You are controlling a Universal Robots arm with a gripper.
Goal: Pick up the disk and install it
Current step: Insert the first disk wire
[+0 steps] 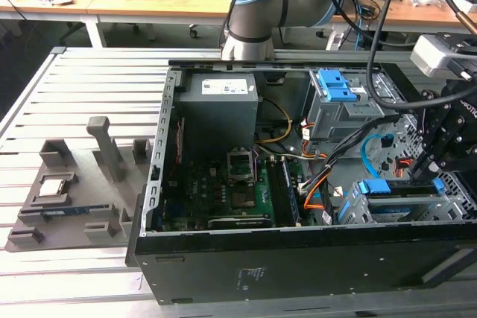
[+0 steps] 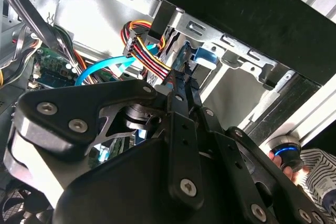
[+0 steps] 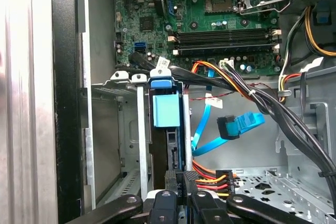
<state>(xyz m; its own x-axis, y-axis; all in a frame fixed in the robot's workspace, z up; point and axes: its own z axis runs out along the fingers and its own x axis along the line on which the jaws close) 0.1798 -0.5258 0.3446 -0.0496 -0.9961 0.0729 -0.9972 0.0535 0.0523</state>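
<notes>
from my station i see the end effector [image 1: 426,171] down inside the open computer case [image 1: 223,266], at the drive bay [image 1: 358,210] toward the exterior view's right. its fingers [image 3: 185,182] are pinched on the rear edge of the disk [image 3: 173,148], which stands on edge in the bay slot, blue rail [image 3: 166,109] at its far end. a blue data cable [image 3: 239,127] and orange-red power wires [image 3: 207,178] lie just beside it. a grey parts tray [image 1: 71,199] rests on the tabletop [image 1: 74,87].
</notes>
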